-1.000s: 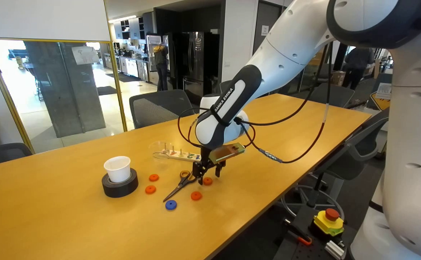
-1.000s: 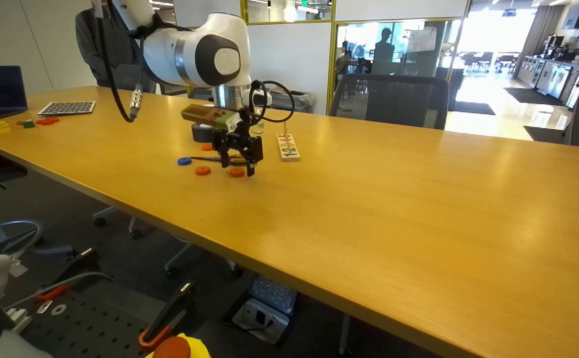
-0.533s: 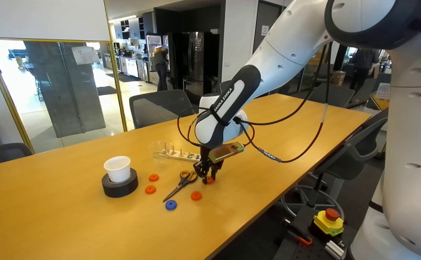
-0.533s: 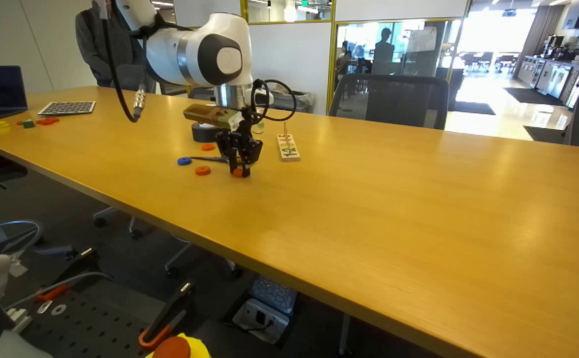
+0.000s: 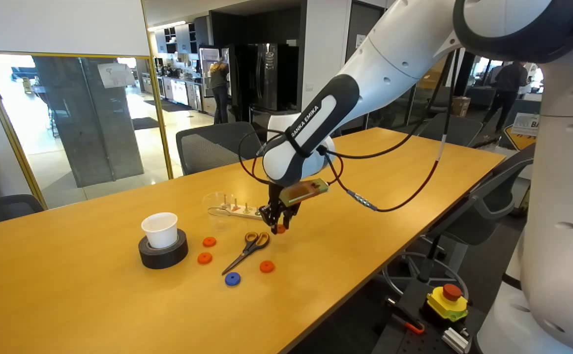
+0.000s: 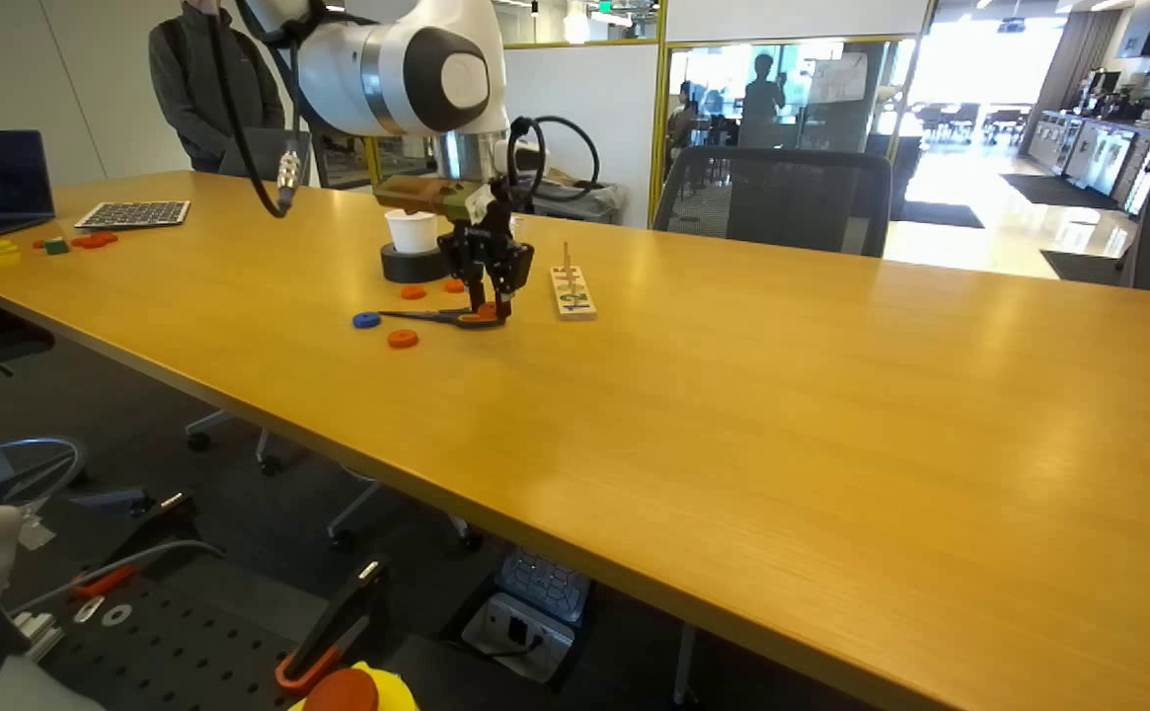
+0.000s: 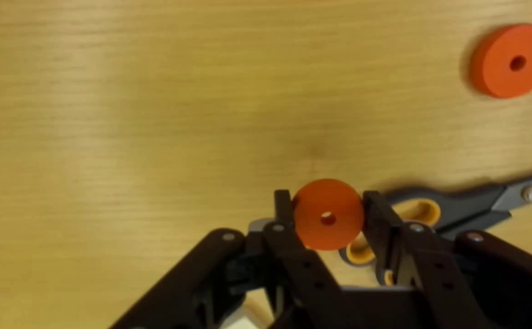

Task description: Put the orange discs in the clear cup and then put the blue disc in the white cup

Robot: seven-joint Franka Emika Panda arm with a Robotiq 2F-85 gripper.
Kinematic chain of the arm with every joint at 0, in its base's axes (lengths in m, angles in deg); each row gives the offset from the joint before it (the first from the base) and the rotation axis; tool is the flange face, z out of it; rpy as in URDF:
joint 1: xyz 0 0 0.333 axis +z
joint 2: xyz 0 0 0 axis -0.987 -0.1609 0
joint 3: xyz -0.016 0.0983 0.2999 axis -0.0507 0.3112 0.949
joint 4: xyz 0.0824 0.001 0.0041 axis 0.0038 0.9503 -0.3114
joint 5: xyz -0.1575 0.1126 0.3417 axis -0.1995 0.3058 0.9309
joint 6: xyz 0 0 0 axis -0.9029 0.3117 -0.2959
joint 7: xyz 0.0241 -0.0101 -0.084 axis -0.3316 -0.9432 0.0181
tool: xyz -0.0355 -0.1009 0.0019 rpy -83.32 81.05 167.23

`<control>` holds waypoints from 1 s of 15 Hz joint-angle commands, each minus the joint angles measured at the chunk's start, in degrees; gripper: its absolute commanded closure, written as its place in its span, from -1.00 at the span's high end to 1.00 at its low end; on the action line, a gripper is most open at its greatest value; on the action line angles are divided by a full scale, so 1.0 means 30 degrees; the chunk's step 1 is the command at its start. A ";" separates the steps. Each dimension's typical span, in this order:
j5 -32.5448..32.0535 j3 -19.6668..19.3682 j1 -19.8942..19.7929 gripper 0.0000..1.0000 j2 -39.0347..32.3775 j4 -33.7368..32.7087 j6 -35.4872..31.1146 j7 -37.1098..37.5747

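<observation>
An orange disc (image 7: 328, 198) is pinched at its rim by the fingertips (image 7: 283, 205); through narrow contact it might be dropped, or the clear cup (image 5: 212, 201) toppled if clipped

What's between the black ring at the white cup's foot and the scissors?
Two orange discs lie between the black ring and the scissors; both exterior views show them there.
</observation>
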 commanded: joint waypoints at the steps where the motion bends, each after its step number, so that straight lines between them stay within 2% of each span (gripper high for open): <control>1: -0.0236 0.0117 -0.0169 -0.61 0.1517 -0.1849 0.1850 -0.0233; 3: -0.0041 0.0307 -0.0204 -0.61 0.1526 -0.3424 0.2722 -0.0678; 7: 0.0763 0.0910 -0.0152 -0.61 -0.0055 -0.7227 0.4269 -0.2089; 15: 0.1919 0.1999 -0.0353 -0.61 -0.5348 -1.4399 0.7502 -0.4641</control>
